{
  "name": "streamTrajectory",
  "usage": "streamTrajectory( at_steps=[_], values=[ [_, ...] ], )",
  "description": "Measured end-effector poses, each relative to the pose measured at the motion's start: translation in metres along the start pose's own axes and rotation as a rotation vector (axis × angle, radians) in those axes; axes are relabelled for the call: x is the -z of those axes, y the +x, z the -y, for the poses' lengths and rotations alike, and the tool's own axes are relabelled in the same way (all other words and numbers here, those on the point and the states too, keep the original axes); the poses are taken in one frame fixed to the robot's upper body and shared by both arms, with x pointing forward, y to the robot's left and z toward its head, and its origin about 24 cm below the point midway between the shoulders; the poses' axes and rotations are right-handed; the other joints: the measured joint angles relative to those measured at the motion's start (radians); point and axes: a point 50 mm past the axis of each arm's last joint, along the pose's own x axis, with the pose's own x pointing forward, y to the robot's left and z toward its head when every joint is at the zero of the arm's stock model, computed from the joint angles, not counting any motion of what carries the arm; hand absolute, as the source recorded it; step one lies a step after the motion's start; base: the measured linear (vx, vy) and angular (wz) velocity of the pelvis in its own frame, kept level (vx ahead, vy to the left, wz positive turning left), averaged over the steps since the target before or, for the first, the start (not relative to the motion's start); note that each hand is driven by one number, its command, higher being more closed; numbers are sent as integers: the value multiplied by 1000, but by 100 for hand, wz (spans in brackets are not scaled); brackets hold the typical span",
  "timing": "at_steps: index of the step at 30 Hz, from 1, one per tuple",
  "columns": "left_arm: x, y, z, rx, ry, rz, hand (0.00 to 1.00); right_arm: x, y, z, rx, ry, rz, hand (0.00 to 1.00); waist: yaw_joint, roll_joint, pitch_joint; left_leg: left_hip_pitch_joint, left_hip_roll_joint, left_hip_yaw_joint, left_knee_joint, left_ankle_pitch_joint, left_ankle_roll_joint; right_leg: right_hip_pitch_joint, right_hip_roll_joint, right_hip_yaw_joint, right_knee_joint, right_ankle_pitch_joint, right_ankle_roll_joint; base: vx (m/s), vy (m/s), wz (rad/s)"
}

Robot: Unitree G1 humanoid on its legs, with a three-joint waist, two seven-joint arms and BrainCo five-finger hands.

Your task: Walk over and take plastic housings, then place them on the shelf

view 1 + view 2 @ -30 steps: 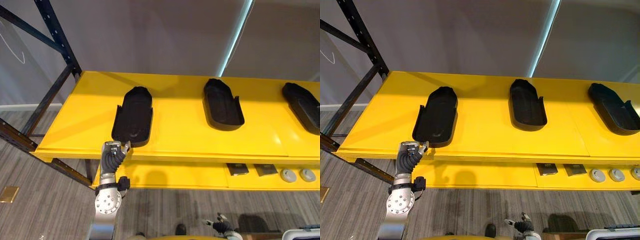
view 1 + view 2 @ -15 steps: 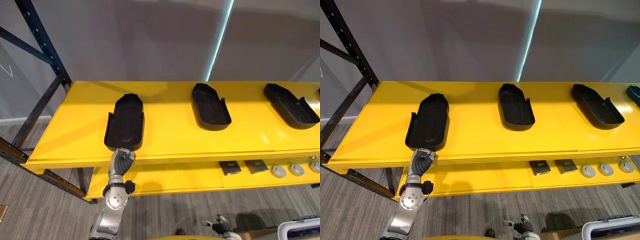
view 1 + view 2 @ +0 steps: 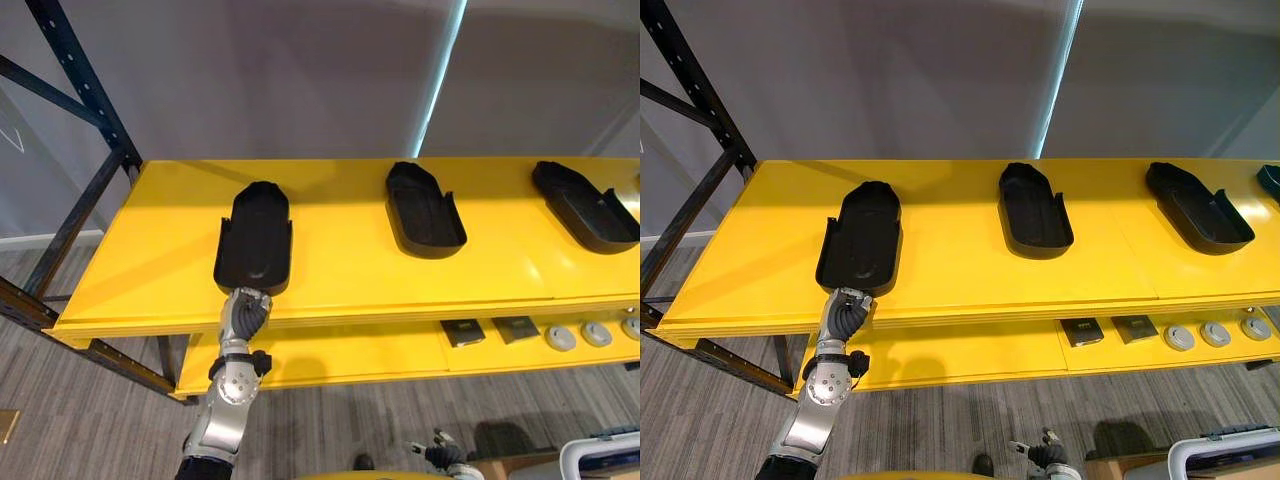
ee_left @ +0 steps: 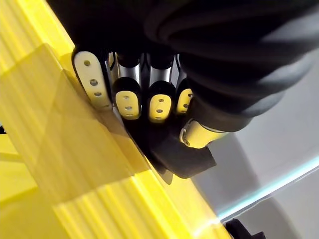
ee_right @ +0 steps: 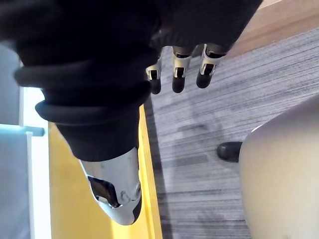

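Right hand (image 5: pixel 164 35) fingers (image 5: pixel 180 78) hang relaxed above grey floor (image 5: pixel 284 89).

So my left robot hand (image 3: pixel 245 312) slid along from the near left corner of the leftmost plastic housing (image 3: pixel 255 240) to about the middle of its near end, by the shelf (image 3: pixel 150 260) lip. My head camera shifted too, and the far-right housing (image 3: pixel 590 205) came into frame.

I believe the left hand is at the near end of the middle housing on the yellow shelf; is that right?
Not quite: the left hand is at the near end of the left housing on the yellow shelf, not of the middle housing. The left eye view shows it.
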Motion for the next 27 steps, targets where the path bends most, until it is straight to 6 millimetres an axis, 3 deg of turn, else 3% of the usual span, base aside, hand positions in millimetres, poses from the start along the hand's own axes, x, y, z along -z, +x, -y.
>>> streamTrajectory(
  at_steps=[27],
  values=[
    [1, 8, -5, -73, 20, 7, 100, -4, 1, -2, 11, -5, 10, 0, -20, -8, 5, -26, 0, -3, -8, 13, -6, -26, -2, -2, 0, 15, -6, -14, -1, 1]
  ],
)
